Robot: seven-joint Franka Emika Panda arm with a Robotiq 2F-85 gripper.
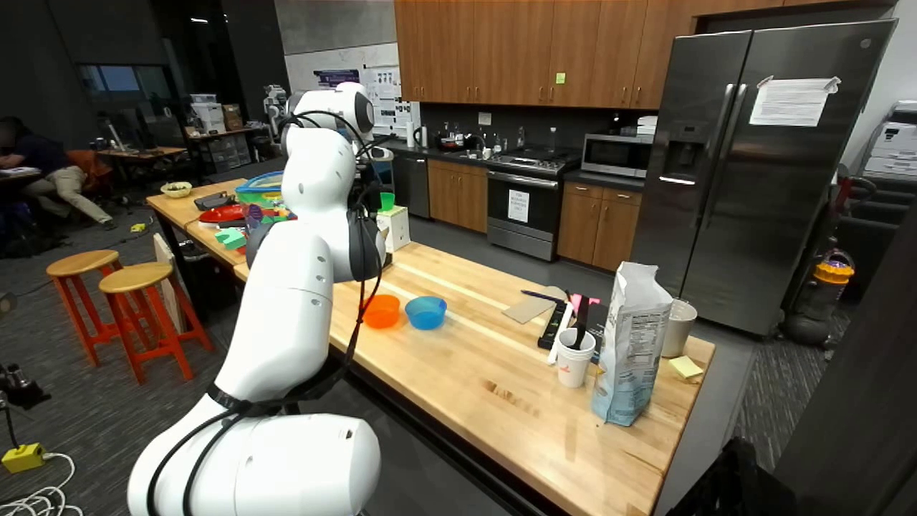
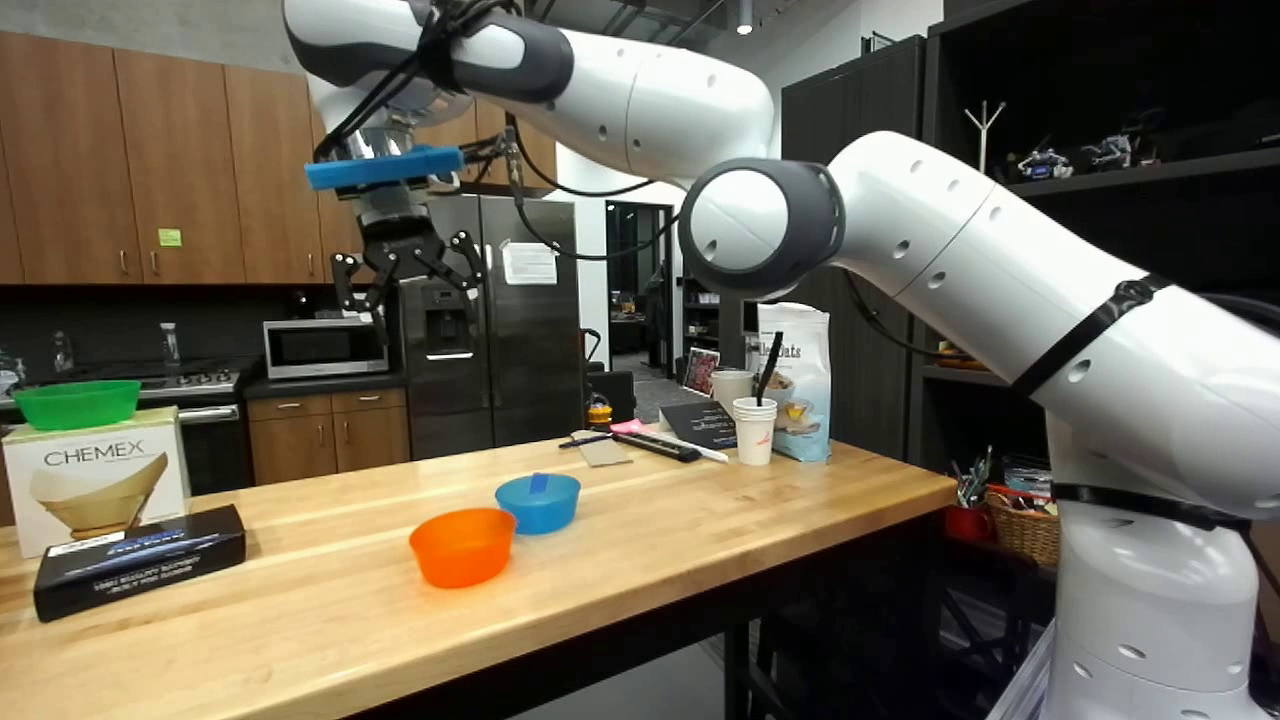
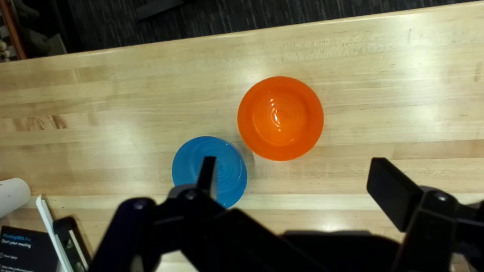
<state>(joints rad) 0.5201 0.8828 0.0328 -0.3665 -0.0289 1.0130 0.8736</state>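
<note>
High above bowls point(image 3: 280, 118), parted fingers point(image 3: 393, 192).

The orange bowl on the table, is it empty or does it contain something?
Empty: the wrist view looks down into the orange bowl, and only its bare, shiny bottom shows.

In an exterior view, a white box point(image 2: 97, 480) is showing "CHEMEX", a tall bag point(image 2: 806, 370) is displaying "Oats", and a black box point(image 2: 145, 560) is bearing lettering too unclear to read; in the wrist view, a dark card point(image 3: 26, 251) is reading "Start your meeting"
</note>
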